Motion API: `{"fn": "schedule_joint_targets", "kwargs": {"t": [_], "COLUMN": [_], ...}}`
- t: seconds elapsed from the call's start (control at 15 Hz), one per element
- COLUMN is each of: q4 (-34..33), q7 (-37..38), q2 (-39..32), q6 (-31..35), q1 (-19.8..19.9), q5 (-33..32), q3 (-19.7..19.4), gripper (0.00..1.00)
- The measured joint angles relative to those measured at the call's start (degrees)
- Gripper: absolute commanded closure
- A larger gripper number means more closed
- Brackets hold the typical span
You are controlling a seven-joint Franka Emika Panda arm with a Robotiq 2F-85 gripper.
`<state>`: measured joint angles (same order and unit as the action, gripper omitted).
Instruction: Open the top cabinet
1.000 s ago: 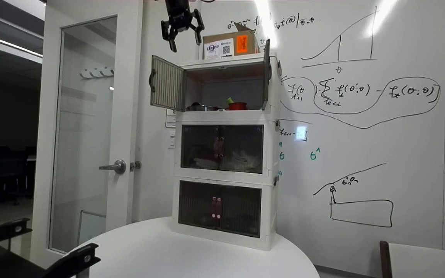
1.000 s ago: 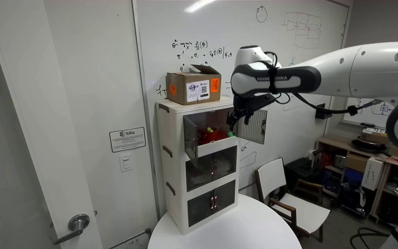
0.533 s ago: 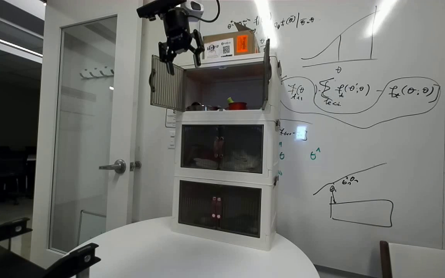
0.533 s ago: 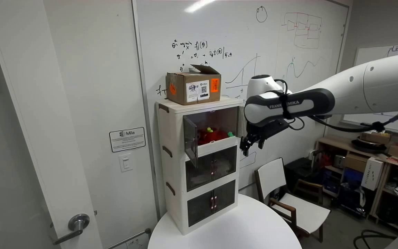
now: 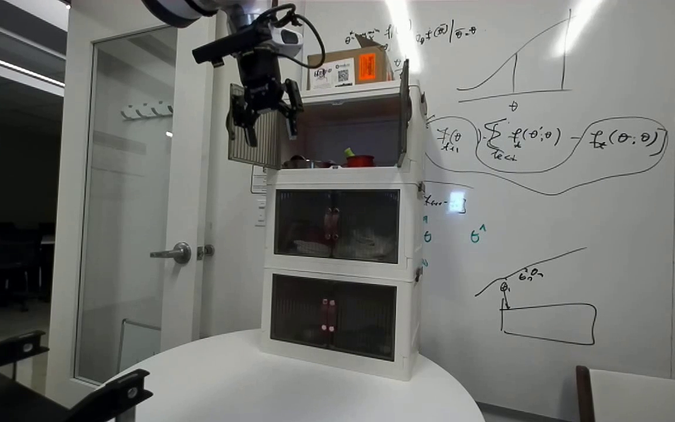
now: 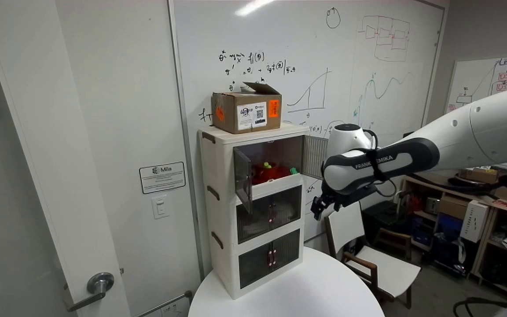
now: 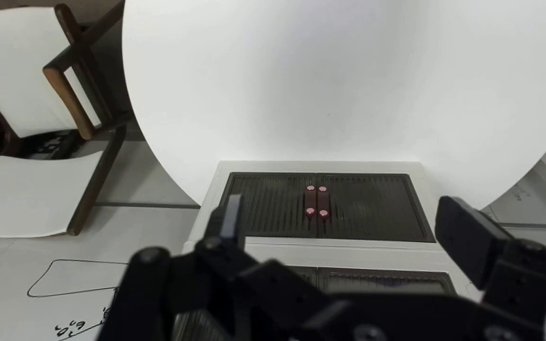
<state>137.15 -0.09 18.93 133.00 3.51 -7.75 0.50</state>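
The top cabinet [image 5: 343,175] is the white uppermost unit of the stack; it also shows in an exterior view [image 6: 217,165]. Both its doors stand swung wide open, one door [image 6: 243,178] on one side and the ribbed door [image 6: 314,156] on the other. Inside are a red pot [image 5: 361,161] and a green item [image 6: 293,171]. My gripper [image 5: 271,137] is open and empty, pointing down in front of the cabinet and apart from it. It partly covers the ribbed door in that view. In the wrist view the open gripper [image 7: 338,215] shows only the lower units.
Two closed units with dark doors stand below, the middle one [image 5: 337,268] and the bottom one [image 5: 337,357]. A cardboard box [image 6: 231,108] sits on top. The stack stands on a round white table [image 6: 324,290]. A chair [image 6: 385,268] is beside it.
My gripper has moved down and back from the top cabinet, from above the ribbed door to in front of it in one view. It stays open. The cabinet doors have not moved.
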Motion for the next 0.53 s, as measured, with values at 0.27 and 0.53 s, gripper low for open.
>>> {"fn": "schedule_joint_targets", "kwargs": {"t": [0.27, 0.53], "q4": [1.2, 1.2], "q7": [0.0, 0.0], "q2": [0.8, 0.9], "q6": [0.4, 0.4], "q1": [-0.2, -0.2], "q5": [1.5, 1.6], "q3": [-0.3, -0.3], "gripper": [0.0, 0.0]}}
